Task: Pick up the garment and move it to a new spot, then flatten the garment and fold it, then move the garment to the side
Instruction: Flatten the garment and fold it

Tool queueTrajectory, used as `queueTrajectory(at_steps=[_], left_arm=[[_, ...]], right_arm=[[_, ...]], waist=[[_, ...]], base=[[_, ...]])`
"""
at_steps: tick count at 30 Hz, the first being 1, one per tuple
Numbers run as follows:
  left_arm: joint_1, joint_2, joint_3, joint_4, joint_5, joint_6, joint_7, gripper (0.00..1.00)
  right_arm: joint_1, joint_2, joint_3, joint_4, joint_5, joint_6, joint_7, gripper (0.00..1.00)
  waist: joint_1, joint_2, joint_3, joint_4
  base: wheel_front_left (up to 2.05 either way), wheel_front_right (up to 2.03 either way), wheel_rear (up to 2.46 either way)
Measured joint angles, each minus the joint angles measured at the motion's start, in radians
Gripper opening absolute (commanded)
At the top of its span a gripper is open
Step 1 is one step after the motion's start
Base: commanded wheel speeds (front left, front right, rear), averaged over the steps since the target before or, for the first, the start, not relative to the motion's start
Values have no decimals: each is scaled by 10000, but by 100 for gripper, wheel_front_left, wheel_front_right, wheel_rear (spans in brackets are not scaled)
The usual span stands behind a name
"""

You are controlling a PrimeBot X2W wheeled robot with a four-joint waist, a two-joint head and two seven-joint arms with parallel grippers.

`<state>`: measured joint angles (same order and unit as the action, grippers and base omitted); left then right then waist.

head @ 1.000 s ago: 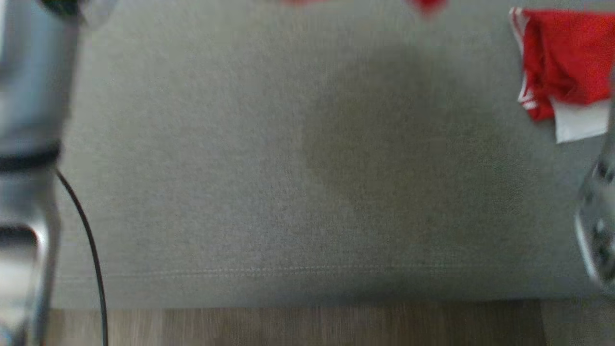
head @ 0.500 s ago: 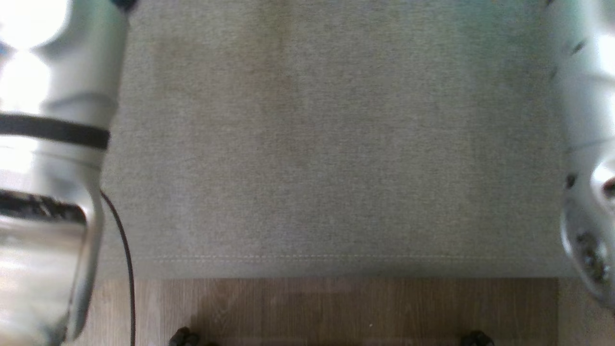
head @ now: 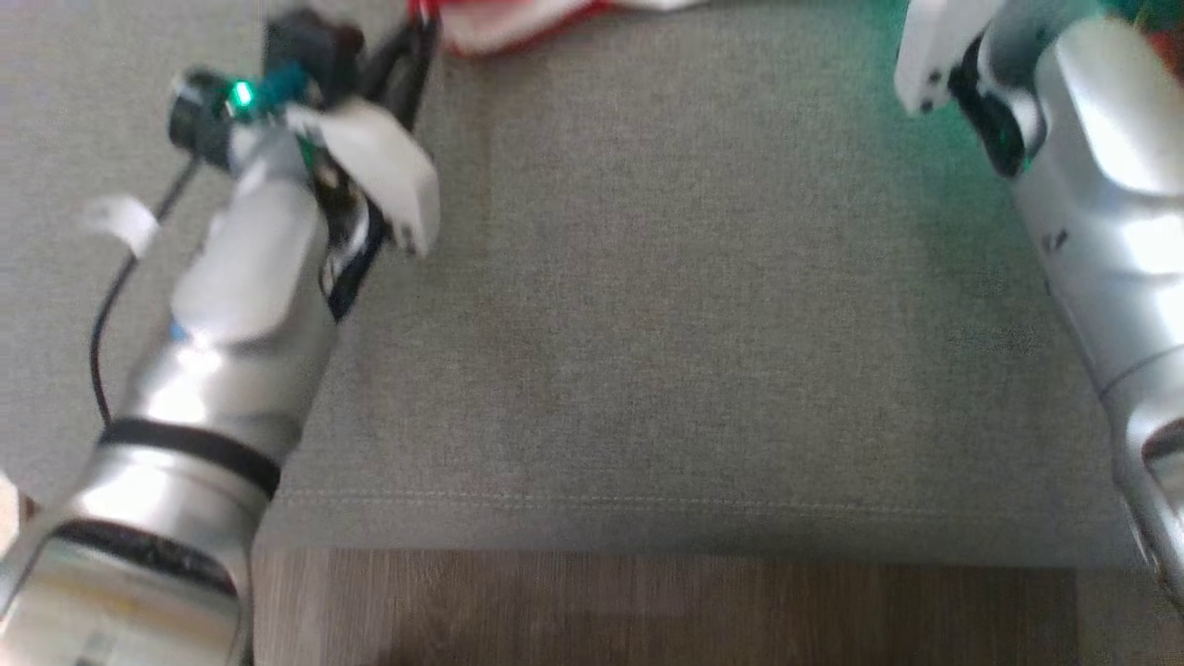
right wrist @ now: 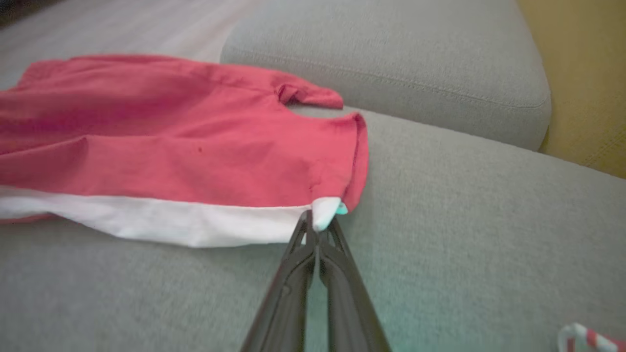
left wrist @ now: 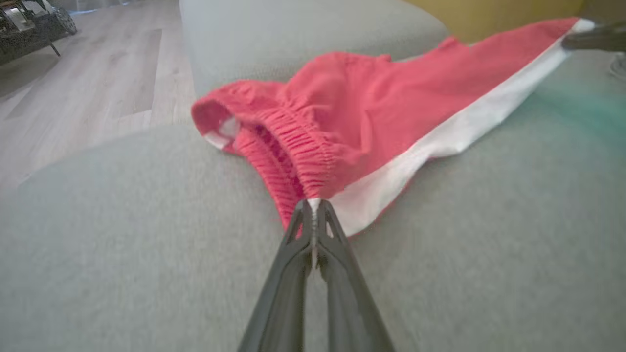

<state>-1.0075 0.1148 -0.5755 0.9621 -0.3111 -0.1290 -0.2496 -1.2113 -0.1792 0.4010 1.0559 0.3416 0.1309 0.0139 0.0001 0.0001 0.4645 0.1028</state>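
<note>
Cushion [head: 647,324]; outstretched grippers [left wrist: 313,205] [right wrist: 317,220] tight on garment [left wrist: 391,112]

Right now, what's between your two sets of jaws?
The red shorts. They lie stretched along their white stripe over the grey cushion, from the left jaws to the right jaws, both shut on them. The left wrist view shows it.

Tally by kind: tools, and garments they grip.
Tools: 2 (left tool, right tool, each shut on an end of the garment)
Garments gripped: 1 (red garment with a white stripe)
Total: 3
</note>
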Motion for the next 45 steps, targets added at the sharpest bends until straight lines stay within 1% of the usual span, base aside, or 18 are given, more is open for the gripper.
queueTrajectory(at_steps=[5, 9, 14, 19, 21, 26, 32, 37, 41, 45], left_arm=[[880, 355, -926, -35, -127, -31, 0, 0], [1347, 533, -1400, -130, -226, -31, 0, 0], [1747, 648, -1871, -190, -251, -31, 0, 0], [2154, 754, -2025, -268, -245, -33, 0, 0], [2410, 761, -2125, -328, -274, -33, 0, 0], [3078, 759, -2266, -562, -531, -33, 0, 0], [3821, 817, -2650, -861, -907, -33, 0, 0], [4452, 911, -3329, -1191, -1440, -35, 0, 0], [4976, 1135, -3753, -1517, -1833, -35, 17, 0], [5453, 1379, -4008, -2029, -2268, -35, 119, 0]], right_arm=[[729, -683, 1641, -144, 472, 0, 828, 0], [1074, -1296, 2784, -468, 1187, 2, 1592, 0], [1526, -2136, 4291, -1394, 2243, 2, 2261, 0], [1844, -2961, 5804, -2360, 3367, 4, 3080, 0], [1879, -3219, 6238, -2656, 3797, 4, 3407, 0], [1882, -3603, 6966, -2997, 4370, 4, 4031, 0], [2008, -4228, 7933, -3820, 5379, 4, 5099, 0], [2127, -4882, 8335, -4489, 6134, 4, 5910, 0], [2621, -5358, 8619, -5271, 6623, 4, 6638, 0], [2929, -5864, 8746, -6031, 6918, 4, 7114, 0]], waist=[[0, 0, -635, 19], [0, 0, -1104, 8], [0, 0, -1592, 28], [0, 0, -2034, 37], [0, 0, -2227, 31], [0, 0, -2628, 7], [-1, 0, -3201, 35], [-1, 0, -3615, 110], [-1, 0, -3989, 183], [-1, 0, -4341, 247]], base=[[0, 0, 0], [0, 0, 0], [0, 0, 0], [0, 0, 0], [0, 0, 0], [0, 0, 0], [0, 0, 0], [0, 0, 0], [0, 0, 0], [0, 0, 0]])
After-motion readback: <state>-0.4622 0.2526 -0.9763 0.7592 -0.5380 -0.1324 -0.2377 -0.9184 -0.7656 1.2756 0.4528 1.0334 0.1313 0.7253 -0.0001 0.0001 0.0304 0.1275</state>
